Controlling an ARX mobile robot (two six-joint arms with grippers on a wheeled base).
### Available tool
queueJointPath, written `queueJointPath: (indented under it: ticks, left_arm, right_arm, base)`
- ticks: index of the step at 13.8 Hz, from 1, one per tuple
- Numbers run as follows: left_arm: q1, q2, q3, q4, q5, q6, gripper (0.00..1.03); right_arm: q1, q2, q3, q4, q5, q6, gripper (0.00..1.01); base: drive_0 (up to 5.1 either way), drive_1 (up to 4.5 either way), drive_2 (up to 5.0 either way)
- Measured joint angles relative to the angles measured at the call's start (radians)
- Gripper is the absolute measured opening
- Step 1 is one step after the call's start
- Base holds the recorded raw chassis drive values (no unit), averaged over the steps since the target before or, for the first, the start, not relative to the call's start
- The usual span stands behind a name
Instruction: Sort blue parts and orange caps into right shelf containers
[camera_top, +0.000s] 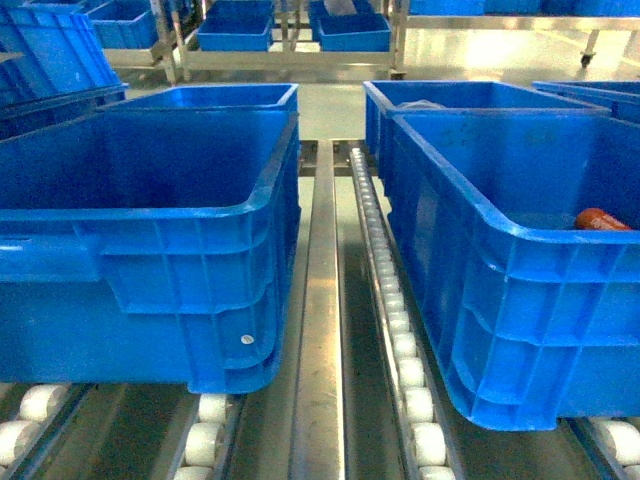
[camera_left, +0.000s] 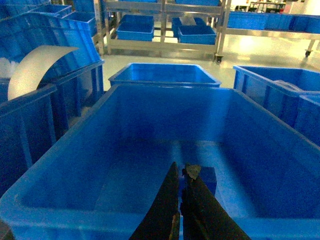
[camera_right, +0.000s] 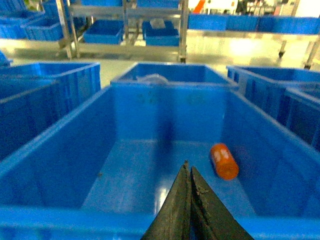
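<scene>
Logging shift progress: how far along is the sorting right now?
One orange cylinder already lies in the right crate. A blue part lies in the left crate beyond the left gripper. The right gripper is shut, empty. Remaining parts aren't visible.

My left gripper (camera_left: 181, 175) shows in its wrist view as two dark, near-black fingers, broad at the bottom edge and narrowing to thin tips. The left finger (camera_left: 167, 205) looks smooth and matte; a yellowish-orange streak runs along the inner edge low down. The tip of the right finger (camera_left: 192, 171) is pale and scuffed, greyish against the black. My right gripper (camera_right: 188, 167) is the same build: two dark wedge-shaped fingers tapering to a sharp point, with a slightly olive tint and small pale flecks on the right finger (camera_right: 207, 210). No cables, screws or markings are visible. My head view shows none of my body.
</scene>
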Motion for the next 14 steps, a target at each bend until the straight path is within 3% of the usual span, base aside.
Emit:
queueJointPath:
  ticks: [5,7,14]
  left_arm:
    - [0.001,-0.149,-0.099,-0.056,0.0,0.0,0.02]
    - [0.001,-0.17,-0.151,-0.005,0.0,0.0,0.02]
    - [0.001,-0.512,-0.24,-0.285,0.0,0.0,0.02]
  right_arm:
    - [0.0,-0.166,-0.083,-0.099,0.0,0.0,0.01]
    - [0.0,-0.255,-0.112,-0.163,0.0,0.0,0.01]
    - [0.0,-0.6,-0.169,-0.449,0.0,0.0,0.01]
  base:
    - [0.0,0.0,0.0]
    - [0.0,0.0,0.0]
    - [0.0,0.0,0.0]
